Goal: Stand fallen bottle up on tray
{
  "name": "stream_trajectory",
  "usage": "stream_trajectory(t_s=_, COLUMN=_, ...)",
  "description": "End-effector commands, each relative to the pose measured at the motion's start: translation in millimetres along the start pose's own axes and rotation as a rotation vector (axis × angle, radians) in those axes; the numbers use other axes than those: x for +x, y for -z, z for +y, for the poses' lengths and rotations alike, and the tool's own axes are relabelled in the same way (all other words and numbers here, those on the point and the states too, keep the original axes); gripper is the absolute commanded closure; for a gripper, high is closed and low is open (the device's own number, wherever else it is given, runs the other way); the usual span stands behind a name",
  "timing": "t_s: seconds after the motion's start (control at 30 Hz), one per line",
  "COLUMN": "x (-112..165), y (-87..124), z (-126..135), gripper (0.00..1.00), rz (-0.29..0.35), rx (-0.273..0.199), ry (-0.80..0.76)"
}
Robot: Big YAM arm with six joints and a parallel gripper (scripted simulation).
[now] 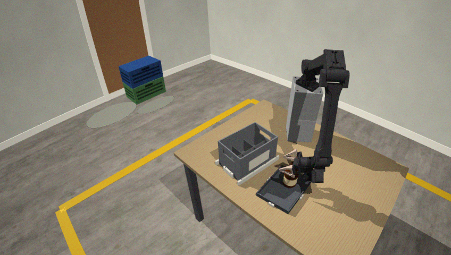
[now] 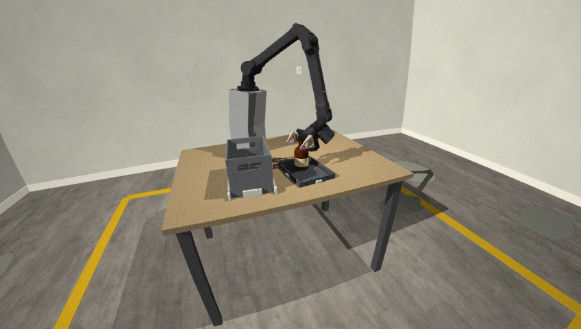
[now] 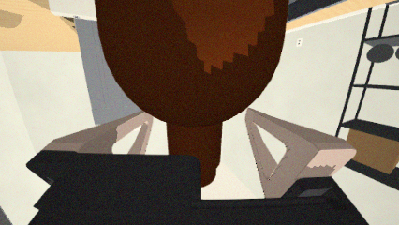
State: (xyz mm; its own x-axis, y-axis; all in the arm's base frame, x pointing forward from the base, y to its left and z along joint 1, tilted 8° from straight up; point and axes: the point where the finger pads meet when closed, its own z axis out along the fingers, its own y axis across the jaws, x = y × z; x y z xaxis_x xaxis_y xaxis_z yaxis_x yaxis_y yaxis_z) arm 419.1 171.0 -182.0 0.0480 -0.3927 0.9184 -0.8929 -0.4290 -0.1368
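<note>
Tray (image 2: 322, 175) rear behind upright bottle (image 2: 301, 158)

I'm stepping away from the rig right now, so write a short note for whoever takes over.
End effector: open, holding nothing, fingers either side of the bottle's neck without gripping it.
Bottle: upright on the tray, label band visible.
Tray sits beside the crate on the table; crate looks untouched.
Done: bottle stands on the tray.
Left: lift the arm away without knocking the neck, then check the bottle stays up.
</note>
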Motion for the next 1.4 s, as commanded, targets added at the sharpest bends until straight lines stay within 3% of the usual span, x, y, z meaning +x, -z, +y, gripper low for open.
stream_trajectory(t_s=0.0, x=-1.1, y=1.1, z=-4.8, gripper=0.0, rz=-0.003, rx=0.007, ry=-0.019)
stream_trajectory(t_s=0.87, x=9.1, y=6.4, z=-9.7, gripper=0.0, rz=-0.006, rx=0.011, ry=-0.031)
stream_trajectory(t_s=1.03, x=5.7, y=2.5, z=-1.2, gripper=0.0, rz=0.002, rx=0.002, ry=-0.006)
stream_trajectory(t_s=1.37, x=24.4, y=11.1, z=-5.8, gripper=0.0, rz=-0.001, rx=0.006, ry=-0.015)
